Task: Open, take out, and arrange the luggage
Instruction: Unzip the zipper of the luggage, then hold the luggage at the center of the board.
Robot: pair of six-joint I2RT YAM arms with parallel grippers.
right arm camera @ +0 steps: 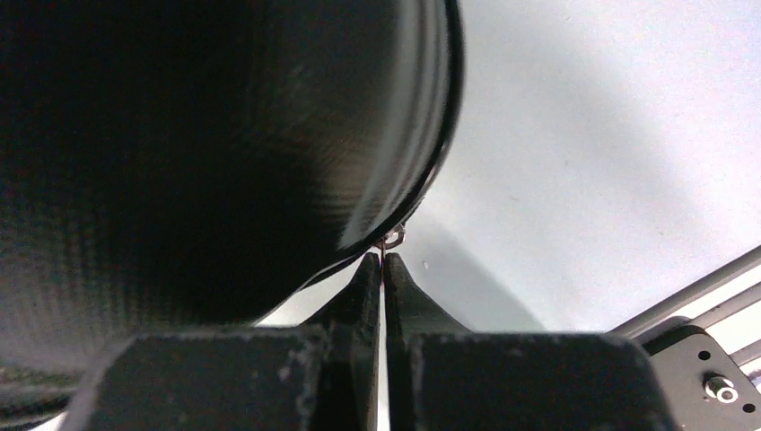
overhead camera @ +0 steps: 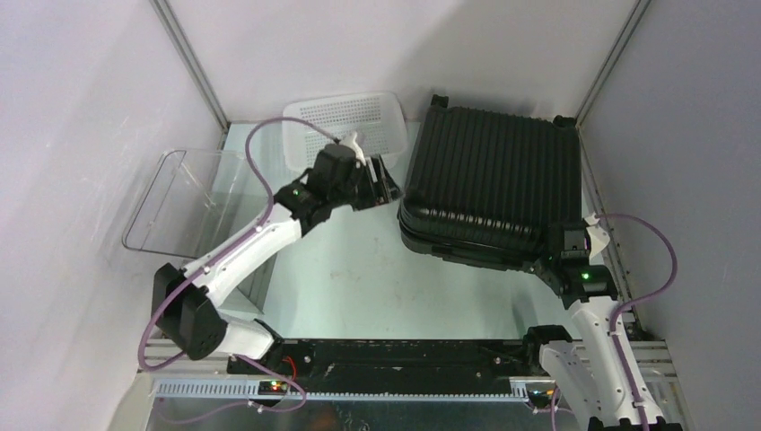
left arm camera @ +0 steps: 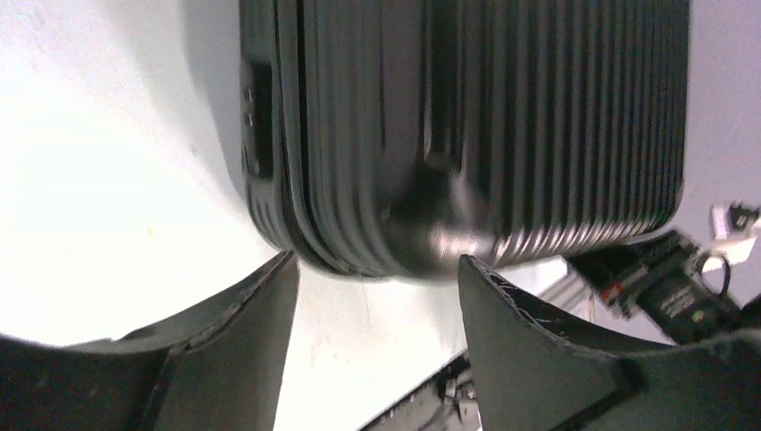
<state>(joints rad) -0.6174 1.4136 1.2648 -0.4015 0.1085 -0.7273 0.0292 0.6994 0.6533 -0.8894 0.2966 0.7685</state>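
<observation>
Pale tabletop point(overhead camera: 359, 269), left hand point(left arm camera: 375, 262) spread open beside luggage point(overhead camera: 494, 175), right hand point(right arm camera: 384, 256) pinched closed at its corner

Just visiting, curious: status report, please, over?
Left gripper open, empty, beside luggage. Right gripper shut on zipper pull. Luggage lid down. Nothing in the way.

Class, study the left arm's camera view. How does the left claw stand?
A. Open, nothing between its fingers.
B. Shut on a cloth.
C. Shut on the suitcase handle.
A: the left claw shows its fingers spread apart, nothing between them, facing the black suitcase.
</observation>
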